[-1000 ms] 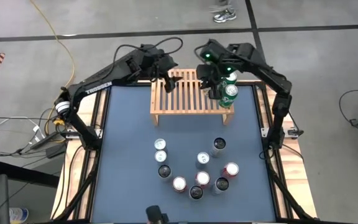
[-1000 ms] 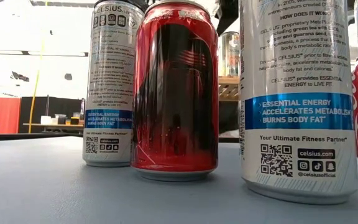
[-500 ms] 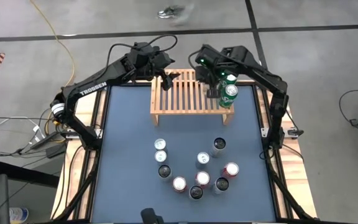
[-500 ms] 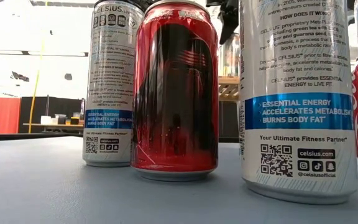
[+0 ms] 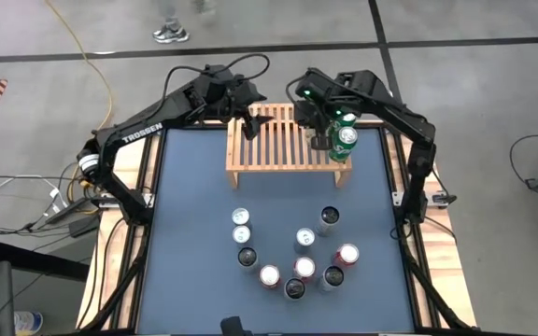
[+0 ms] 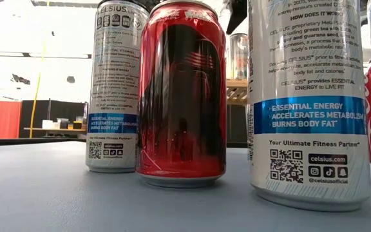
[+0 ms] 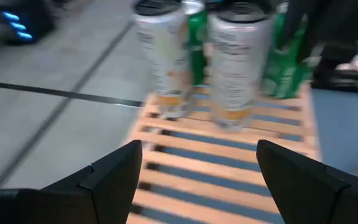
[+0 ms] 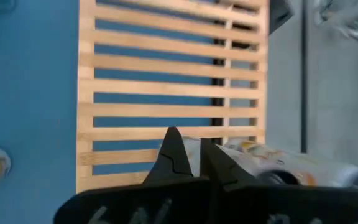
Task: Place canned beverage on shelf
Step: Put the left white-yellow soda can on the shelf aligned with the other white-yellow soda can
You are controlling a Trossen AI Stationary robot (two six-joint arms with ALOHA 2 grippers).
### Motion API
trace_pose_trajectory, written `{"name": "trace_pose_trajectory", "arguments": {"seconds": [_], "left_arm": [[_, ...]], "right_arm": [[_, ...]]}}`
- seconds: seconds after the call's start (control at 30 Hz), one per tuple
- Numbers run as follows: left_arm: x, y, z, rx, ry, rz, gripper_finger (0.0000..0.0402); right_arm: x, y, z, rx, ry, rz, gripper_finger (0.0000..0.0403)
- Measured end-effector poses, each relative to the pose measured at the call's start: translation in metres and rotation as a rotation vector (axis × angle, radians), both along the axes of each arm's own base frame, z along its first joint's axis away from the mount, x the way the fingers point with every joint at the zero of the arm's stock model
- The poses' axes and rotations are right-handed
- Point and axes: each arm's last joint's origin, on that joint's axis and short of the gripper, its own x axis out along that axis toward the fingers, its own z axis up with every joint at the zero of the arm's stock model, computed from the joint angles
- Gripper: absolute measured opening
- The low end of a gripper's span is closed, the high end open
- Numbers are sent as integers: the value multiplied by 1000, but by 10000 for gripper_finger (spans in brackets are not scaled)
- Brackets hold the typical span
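Observation:
The light-wood slatted shelf (image 5: 269,145) stands on its short legs at the table's far edge. Several cans stand upright on its right end: two silver ones (image 7: 163,56) (image 7: 238,62) and two green ones (image 5: 346,138) (image 7: 194,37). My right gripper (image 5: 319,133) hangs shut above the shelf, just left of those cans, its fingertips (image 8: 188,158) closed on nothing. My left gripper (image 5: 250,116) hovers open over the shelf's far left corner. Its fingers (image 7: 126,171) frame bare slats (image 7: 229,155) in the left wrist view.
Several more cans stand in a loose cluster (image 5: 292,254) on the blue mat near the table's front; a red one (image 6: 182,96) and white ones (image 6: 308,96) fill the low view. The shelf's left and middle slats (image 8: 166,87) are bare. A person walks past beyond the table (image 5: 171,33).
My right gripper has turned its wrist a little while staying shut above the shelf's right part. The cans on the shelf and on the mat stand as before.

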Motion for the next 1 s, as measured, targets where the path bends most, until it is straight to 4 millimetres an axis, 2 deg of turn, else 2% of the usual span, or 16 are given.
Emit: {"name": "trace_pose_trajectory", "arguments": {"seconds": [0.13, 0.23, 0.37, 0.5, 0.77, 1.0], "left_arm": [[15, -6, -7, -51, -36, -113, 297], [34, -12, -24, -62, -12, -177, 279], [61, -11, -48, -57, -23, -193, 231], [80, -7, -66, -43, -48, -136, 163], [99, -2, -96, -133, -63, -161, 17], [109, -2, -108, -171, -90, -144, 5]], "right_arm": [[-22, 14, 23, -34, -81, 16, 0], [-46, 27, 45, -58, -179, 7, 0], [-83, 40, 74, -95, -338, -24, 0], [-113, 51, 95, -143, -459, -29, 0], [-143, 61, 106, -197, -506, -62, 0], [-147, 61, 104, -208, -465, -69, 0]]}}
